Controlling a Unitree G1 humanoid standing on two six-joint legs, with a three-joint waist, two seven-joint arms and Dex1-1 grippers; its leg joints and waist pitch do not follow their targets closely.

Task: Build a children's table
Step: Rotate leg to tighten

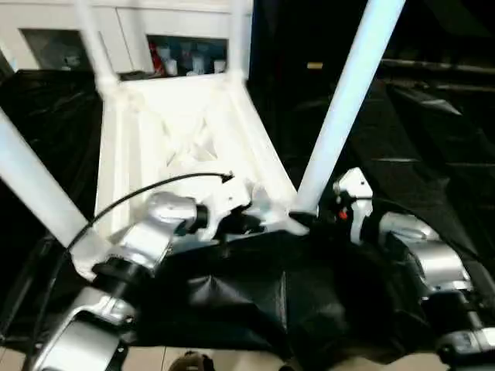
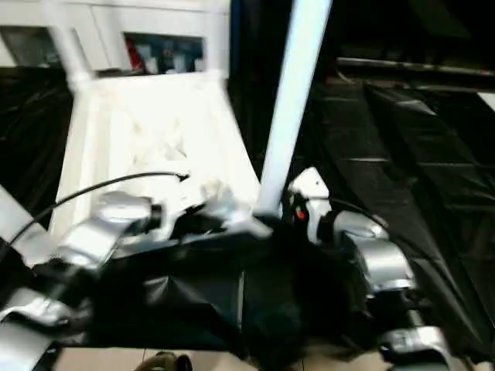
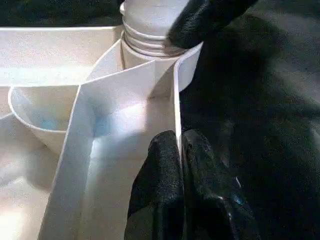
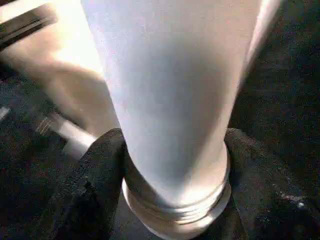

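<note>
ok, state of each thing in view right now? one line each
table top: upside down on the black-draped surface, ribbed underside up
near right leg: upright in its corner socket, threads partly showing
other three legs: standing in their sockets
left gripper: shut on the table top's edge wall
right gripper: fingers on either side of the near right leg's base

Around the near right corner you had little room: the leg (image 1: 346, 104) stood in its socket with your right hand (image 4: 175, 175) closed around its base, and your left hand (image 3: 180, 165) pinched the rim wall of the upturned table top (image 1: 182, 116) just beside it. Three more legs rose at the other corners. Open black-draped bench (image 1: 433, 139) lay to your right.
</note>
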